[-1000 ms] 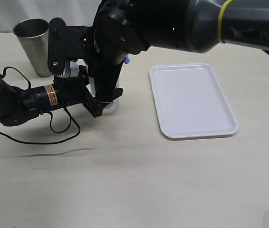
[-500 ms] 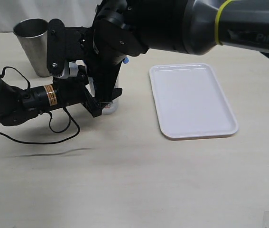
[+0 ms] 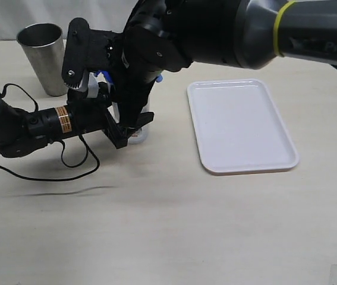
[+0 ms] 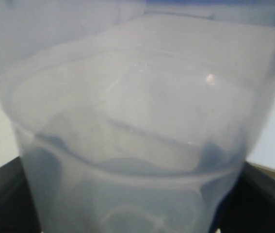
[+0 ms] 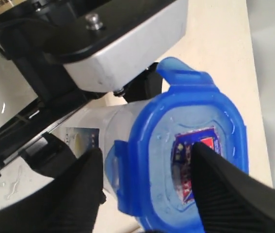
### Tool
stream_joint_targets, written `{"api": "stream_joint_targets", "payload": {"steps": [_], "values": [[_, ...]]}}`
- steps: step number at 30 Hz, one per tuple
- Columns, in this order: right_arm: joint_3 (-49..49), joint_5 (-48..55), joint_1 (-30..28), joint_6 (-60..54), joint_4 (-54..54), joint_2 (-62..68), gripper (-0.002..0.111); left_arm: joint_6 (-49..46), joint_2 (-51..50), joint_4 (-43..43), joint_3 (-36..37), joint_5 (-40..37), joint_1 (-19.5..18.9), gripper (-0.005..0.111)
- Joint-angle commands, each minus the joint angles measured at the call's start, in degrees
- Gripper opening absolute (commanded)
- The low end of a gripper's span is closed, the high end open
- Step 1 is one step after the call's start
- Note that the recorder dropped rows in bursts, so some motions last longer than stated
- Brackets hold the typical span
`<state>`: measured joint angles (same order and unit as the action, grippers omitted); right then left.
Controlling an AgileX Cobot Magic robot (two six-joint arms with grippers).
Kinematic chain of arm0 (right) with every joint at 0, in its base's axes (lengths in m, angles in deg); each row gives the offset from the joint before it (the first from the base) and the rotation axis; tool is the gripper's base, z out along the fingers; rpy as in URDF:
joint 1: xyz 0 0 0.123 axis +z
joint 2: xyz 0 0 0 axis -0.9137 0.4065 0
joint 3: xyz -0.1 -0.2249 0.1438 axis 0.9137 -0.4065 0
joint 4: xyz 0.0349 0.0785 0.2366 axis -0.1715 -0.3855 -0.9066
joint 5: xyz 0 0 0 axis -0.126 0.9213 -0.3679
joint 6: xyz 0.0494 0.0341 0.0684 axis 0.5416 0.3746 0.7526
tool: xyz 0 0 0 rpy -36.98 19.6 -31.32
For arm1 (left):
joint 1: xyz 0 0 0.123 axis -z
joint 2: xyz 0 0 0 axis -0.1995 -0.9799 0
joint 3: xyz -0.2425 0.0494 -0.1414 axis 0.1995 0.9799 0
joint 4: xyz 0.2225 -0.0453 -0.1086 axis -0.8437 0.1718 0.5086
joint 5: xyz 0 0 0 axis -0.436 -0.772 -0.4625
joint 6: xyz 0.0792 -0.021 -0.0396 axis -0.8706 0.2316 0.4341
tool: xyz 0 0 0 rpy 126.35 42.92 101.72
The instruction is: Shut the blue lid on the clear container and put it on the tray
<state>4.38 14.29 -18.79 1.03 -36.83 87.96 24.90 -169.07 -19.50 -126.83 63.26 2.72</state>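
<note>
Steel cup [image 3: 40, 56] at ten o'clock of the clear container [image 3: 138, 135]; left gripper [image 3: 126, 132] grasps the container's lower part; blue lid [image 5: 186, 121] sits on its mouth; right gripper [image 5: 146, 148] released, fingers spread over the lid; tray [image 3: 239, 124] at three o'clock, apart.

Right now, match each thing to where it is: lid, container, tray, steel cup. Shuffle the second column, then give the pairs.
Things:
1. blue lid
2. clear container
3. white tray
4. steel cup

Places:
A. standing upright, far left in the exterior view
B. sitting on top of the clear container
C. lying flat with nothing on it, on the right in the exterior view
D. clamped in the left pincer

Pairs: 1-B, 2-D, 3-C, 4-A
</note>
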Motion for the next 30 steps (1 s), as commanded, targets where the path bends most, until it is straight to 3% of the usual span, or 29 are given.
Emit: {"api": "stream_joint_targets", "payload": {"steps": [1,9,16,22,26,30], "values": [[-1.7,4.9,-0.6,1.1,-6.3,-1.7,0.051,0.4,0.0,-2.8,0.3,1.0,0.4,0.0],[-1.7,4.9,-0.6,0.7,-12.0,-6.5,0.051,0.4,0.0,-2.8,0.3,1.0,0.4,0.0],[-1.7,4.5,-3.4,-3.0,-27.1,-9.7,0.051,0.4,0.0,-2.8,0.3,1.0,0.4,0.0],[-1.7,5.6,-13.8,8.7,-44.8,-11.3,0.05,0.4,0.0,-2.8,0.3,1.0,0.4,0.0],[-1.7,11.7,-20.2,8.1,-52.4,-10.0,0.039,0.4,0.0,-2.8,0.3,1.0,0.4,0.0],[-1.7,13.5,-23.1,4.5,-58.7,-7.5,0.038,0.4,0.0,-2.8,0.3,1.0,0.4,0.0]]}}
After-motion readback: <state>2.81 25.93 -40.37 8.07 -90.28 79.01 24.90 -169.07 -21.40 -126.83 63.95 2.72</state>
